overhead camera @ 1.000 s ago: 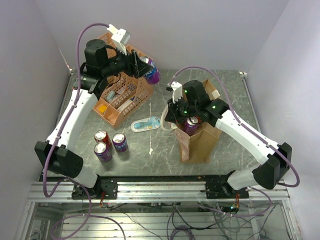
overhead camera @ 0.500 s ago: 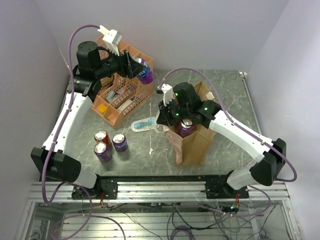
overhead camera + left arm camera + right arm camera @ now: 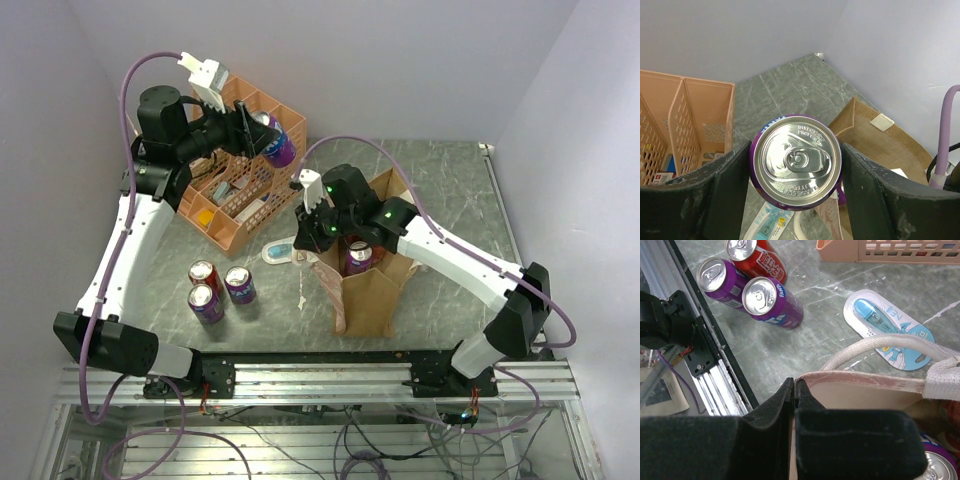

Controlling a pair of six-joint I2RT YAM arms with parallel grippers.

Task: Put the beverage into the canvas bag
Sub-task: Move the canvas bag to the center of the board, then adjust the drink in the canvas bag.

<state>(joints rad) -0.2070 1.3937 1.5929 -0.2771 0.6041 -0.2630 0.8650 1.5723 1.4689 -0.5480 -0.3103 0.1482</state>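
My left gripper (image 3: 262, 135) is shut on a purple beverage can (image 3: 276, 141), held in the air over the orange organiser; the left wrist view shows its silver top (image 3: 797, 161) between the fingers. The tan canvas bag (image 3: 375, 290) stands open at the centre right, with a purple can (image 3: 359, 256) inside. My right gripper (image 3: 318, 240) is shut on the bag's rim (image 3: 865, 382), pinching the left edge. The white strap handle (image 3: 890, 345) hangs beside it. Three more cans (image 3: 220, 286) stand on the table at the front left.
An orange mesh file organiser (image 3: 243, 185) stands at the back left under the left gripper. A blue-and-white blister pack (image 3: 283, 249) lies between the organiser and the bag. The table's front rail (image 3: 705, 365) is near the three cans.
My right gripper has dragged the bag's rim leftward, and the bag has shifted left. My left gripper has drawn back to the left with the purple can.
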